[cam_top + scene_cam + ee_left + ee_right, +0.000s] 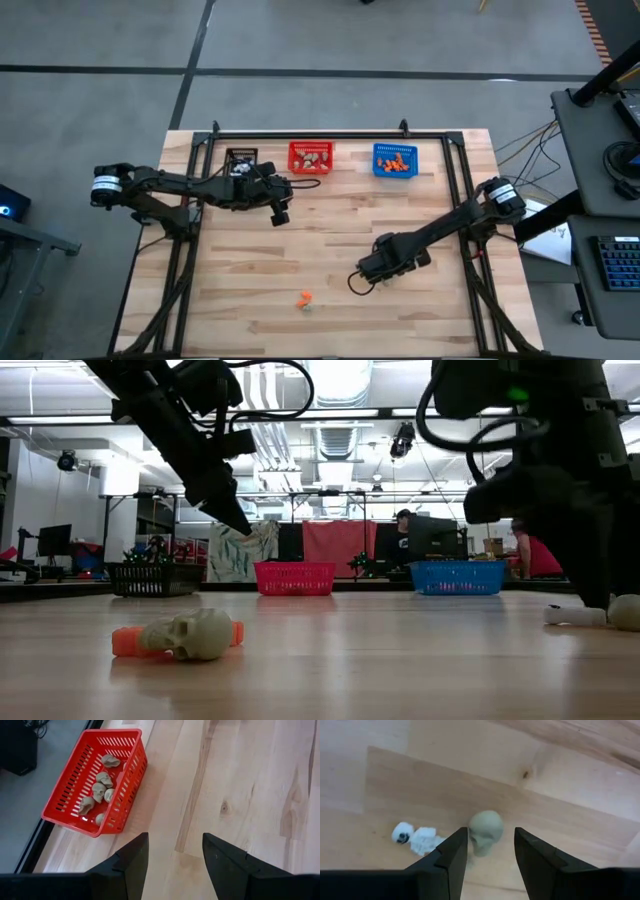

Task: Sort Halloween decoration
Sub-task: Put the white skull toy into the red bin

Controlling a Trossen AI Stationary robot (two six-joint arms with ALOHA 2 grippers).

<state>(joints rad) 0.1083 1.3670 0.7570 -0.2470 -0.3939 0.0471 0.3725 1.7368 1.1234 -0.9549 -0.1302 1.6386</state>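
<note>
The pale wooden plank table [330,230] fills the middle of the high view. The left claw [281,214], fingers apart and empty, hangs left of centre near the red mesh basket [311,157] of beige-grey skulls. The right claw [356,283], fingers apart, sits lower right, a beige-grey plastic skull [486,832] between its fingertips, unclamped, a white trinket [417,838] beside. An orange trinket [305,298] lies at bottom centre.

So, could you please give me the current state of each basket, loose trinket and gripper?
Red basket: upright, holds beige skulls.
Blue basket: upright, holds orange pieces.
Black basket: upright, contents unclear.
Left gripper: open, empty, above the table beside the red basket.
Right gripper: open, around a loose grey skull.
White trinket: lying loose.
Skull and orange piece: lying together.
</note>
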